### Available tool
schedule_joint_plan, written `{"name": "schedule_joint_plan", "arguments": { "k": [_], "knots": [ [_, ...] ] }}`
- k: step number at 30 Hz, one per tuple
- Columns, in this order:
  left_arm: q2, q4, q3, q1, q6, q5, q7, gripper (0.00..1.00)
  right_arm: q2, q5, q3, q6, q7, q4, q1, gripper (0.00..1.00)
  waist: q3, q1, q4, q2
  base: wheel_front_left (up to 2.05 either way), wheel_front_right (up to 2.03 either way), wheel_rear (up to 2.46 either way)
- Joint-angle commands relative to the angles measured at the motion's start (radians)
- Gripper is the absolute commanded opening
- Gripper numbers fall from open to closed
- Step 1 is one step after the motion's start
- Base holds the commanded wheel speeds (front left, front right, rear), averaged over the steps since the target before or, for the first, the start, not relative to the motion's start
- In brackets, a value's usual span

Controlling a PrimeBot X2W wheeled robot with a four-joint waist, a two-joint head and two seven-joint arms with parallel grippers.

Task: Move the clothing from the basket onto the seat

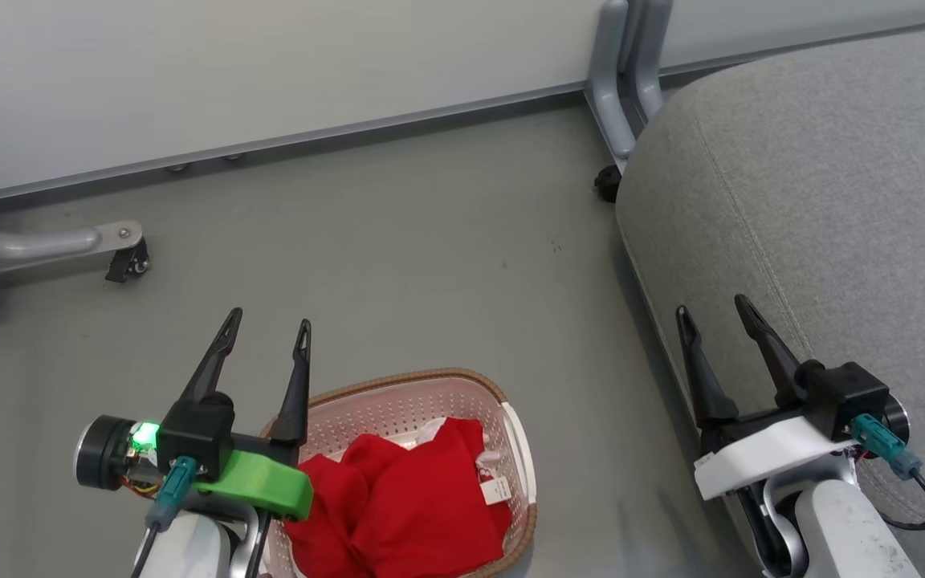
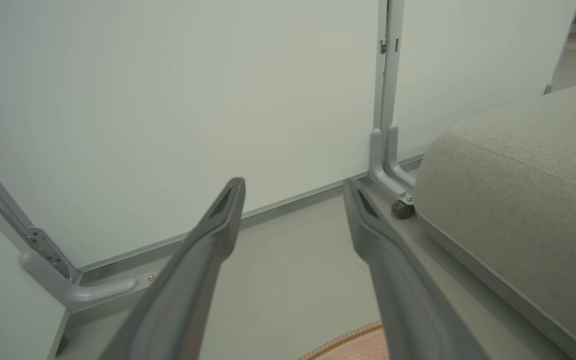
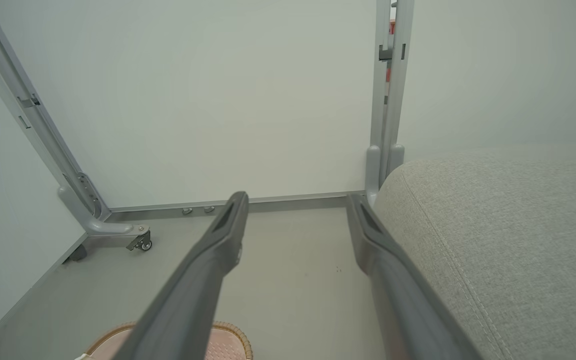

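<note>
So, the clothing (image 1: pixel 406 498), a red heap with a small white tag, lies inside the basket (image 1: pixel 422 377), behind the tips of our left gripper (image 1: pixel 269 318) and lower than them, near the base of its fingers. Nothing red is on the seat (image 1: pixel 832 201) yet, so we judge the task is at its beginning: all the clothing is left to move. Our left gripper hovers with jaws wide apart and holds nothing. Our right gripper (image 1: pixel 710 304) also has open, empty jaws, with the seat's rounded edge beneath them. Ahead of both pairs of jaws comes the grey floor (image 1: pixel 430 265), then a pale wall panel (image 1: pixel 270 72).
</note>
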Motion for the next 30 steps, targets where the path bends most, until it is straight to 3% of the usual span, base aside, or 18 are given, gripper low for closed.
{"name": "schedule_joint_plan", "arguments": {
  "k": [1,10,30],
  "knots": [
    [0.014,0.008,-0.006,-0.025,-0.008,0.008,-0.001,1.0,-0.004,0.003,0.002,0.0,-0.005,-0.009,-0.018,1.0,0.061,0.0,-0.058,0.0093,0.0,0.0,0.0],
    [0.054,0.071,-0.059,-0.106,-0.021,0.005,-0.001,1.0,-0.004,0.016,0.016,0.0,-0.005,-0.054,-0.066,1.0,0.186,0.0,-0.135,0.0093,0.0,0.0,0.0],
    [0.185,0.271,-0.249,-0.301,-0.025,-0.045,-0.001,1.0,-0.003,0.047,0.042,0.0,-0.005,-0.163,-0.176,1.0,0.466,0.0,-0.226,0.0093,0.0,0.0,0.0]
  ]
}}
